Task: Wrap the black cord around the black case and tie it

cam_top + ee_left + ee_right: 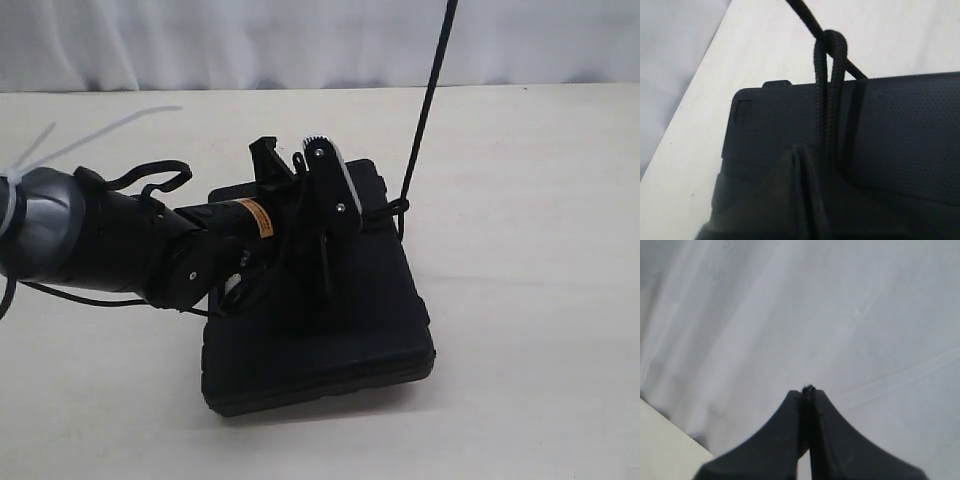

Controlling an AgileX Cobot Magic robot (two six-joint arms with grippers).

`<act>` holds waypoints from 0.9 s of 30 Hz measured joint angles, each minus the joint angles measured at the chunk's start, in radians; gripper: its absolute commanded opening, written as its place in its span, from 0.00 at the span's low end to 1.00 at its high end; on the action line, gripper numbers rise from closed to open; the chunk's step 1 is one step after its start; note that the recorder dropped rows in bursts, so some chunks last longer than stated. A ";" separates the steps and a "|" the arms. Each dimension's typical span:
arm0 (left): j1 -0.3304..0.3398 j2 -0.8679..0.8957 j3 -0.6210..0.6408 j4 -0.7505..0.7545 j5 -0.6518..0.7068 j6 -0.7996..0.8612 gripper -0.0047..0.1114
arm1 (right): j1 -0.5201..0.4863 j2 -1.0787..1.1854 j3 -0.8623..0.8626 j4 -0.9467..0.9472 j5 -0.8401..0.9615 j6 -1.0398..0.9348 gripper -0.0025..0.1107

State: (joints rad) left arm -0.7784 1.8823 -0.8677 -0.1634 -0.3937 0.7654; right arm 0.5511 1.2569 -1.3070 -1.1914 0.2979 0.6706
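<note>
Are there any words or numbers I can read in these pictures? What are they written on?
Orange label on the left arm: whatever is printed on it is too small and blurred to read.
Black case: no words, brand or numbers show on it in any view.
Nothing else in the three views carries writing that can be read.
</note>
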 measured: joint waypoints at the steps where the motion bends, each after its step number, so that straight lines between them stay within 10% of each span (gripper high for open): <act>1: 0.002 -0.002 0.000 0.000 -0.005 0.000 0.04 | 0.000 0.010 0.000 -0.013 0.004 0.000 0.06; 11: 0.084 -0.086 0.000 -0.101 -0.042 -0.007 0.04 | -0.116 0.118 -0.011 -0.057 -0.035 0.171 0.08; 19: 0.103 -0.097 0.000 -0.108 -0.058 -0.039 0.06 | -0.130 0.148 -0.012 0.063 -0.121 0.216 0.68; 27: 0.107 -0.209 0.000 -0.151 0.042 -0.043 0.19 | -0.128 0.108 -0.012 0.165 0.104 0.134 0.71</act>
State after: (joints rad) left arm -0.6715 1.6736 -0.8677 -0.3141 -0.3516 0.7225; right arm 0.4233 1.3650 -1.3193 -1.0261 0.4024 0.8047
